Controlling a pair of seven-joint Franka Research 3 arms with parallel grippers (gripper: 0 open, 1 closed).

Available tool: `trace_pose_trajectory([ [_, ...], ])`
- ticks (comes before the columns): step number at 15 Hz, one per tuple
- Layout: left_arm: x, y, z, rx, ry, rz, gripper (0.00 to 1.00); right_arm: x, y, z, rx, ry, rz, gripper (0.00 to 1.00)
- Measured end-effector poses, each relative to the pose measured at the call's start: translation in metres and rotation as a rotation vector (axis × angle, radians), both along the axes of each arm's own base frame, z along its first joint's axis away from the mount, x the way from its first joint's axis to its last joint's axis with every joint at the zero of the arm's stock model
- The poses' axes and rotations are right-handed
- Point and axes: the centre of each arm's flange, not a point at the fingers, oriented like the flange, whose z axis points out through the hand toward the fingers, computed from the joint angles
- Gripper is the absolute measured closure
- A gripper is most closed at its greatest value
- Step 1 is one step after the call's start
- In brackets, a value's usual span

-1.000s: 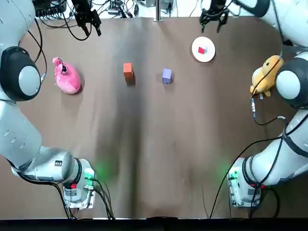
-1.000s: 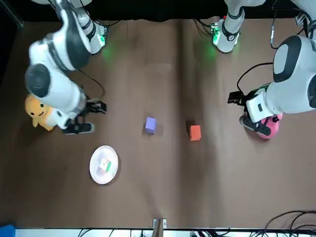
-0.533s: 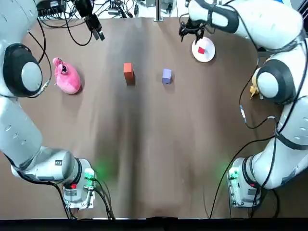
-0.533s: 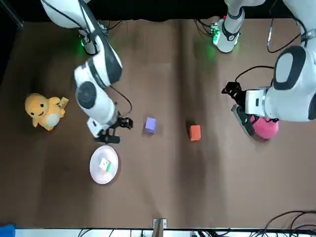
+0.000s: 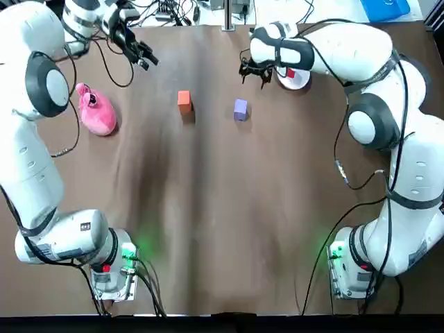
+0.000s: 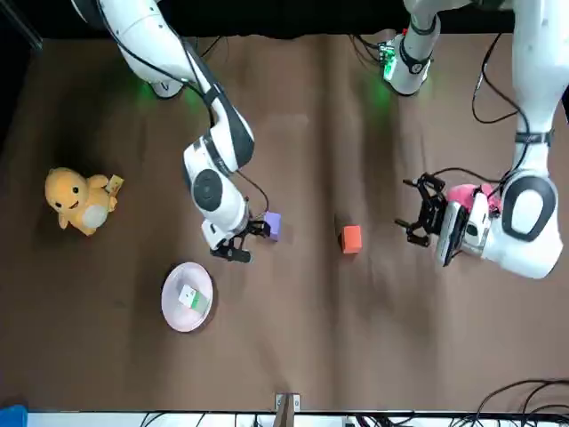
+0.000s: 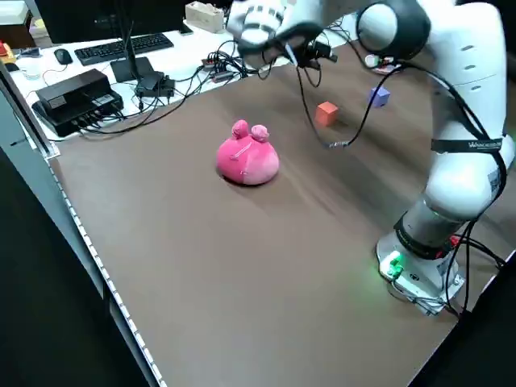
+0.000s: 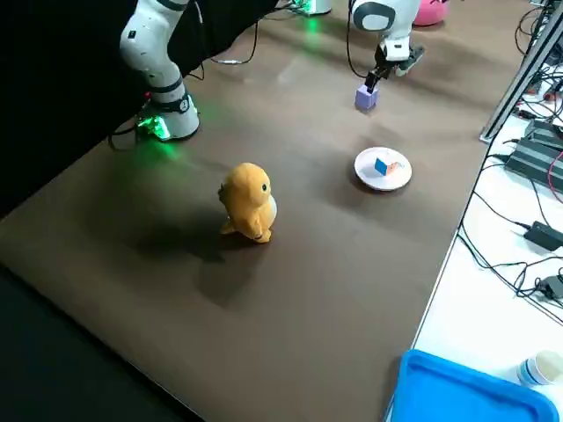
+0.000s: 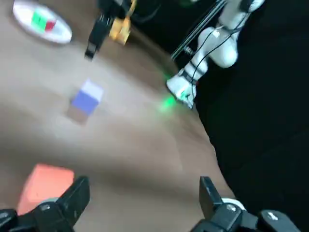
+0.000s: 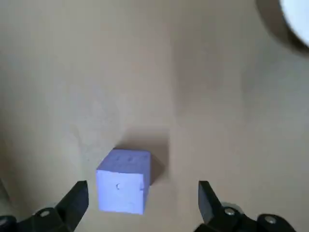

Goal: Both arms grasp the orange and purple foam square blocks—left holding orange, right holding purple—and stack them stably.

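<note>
Swung inward, open and empty: left gripper [image 5: 143,57] is aimed at orange block [image 5: 184,100], right gripper [image 5: 254,72] at purple block [image 5: 240,109]; descent is required

I see both arms in glossy white shells, the left arm [image 5: 35,166] and the right arm [image 5: 409,180], each with round grey joint caps [image 5: 47,84]. Thin black cables [image 5: 350,187] loop loosely along the links. At the near edge each base [image 5: 111,267] shows a green light [image 5: 128,253] and a red spot. The jaws are black, and their fingers [image 9: 72,200] each carry a pale round screw head. One link on the left arm bears small dark lettering [image 7: 476,146].
</note>
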Motion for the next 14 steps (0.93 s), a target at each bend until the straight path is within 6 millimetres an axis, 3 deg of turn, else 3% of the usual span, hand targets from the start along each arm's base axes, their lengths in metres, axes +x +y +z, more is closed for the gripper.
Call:
trace_pose_trajectory([
  [4,-0.001,-0.006,-0.036,-0.149,-0.028,0.010,0.00,-0.012,0.019,-0.009,-0.004,0.005,-0.038,0.00],
  [9,-0.013,-0.014,-0.079,-0.319,-0.161,0.064,0.00,-0.017,0.026,-0.012,-0.034,0.050,-0.326,0.00],
  [10,-0.017,-0.019,-0.100,-0.364,-0.242,0.094,0.00,-0.022,0.032,-0.012,-0.047,0.067,-0.419,0.00],
  [14,-0.026,-0.021,-0.135,-0.392,-0.369,0.128,0.00,-0.042,0.055,-0.017,-0.080,0.099,-0.552,0.00],
])
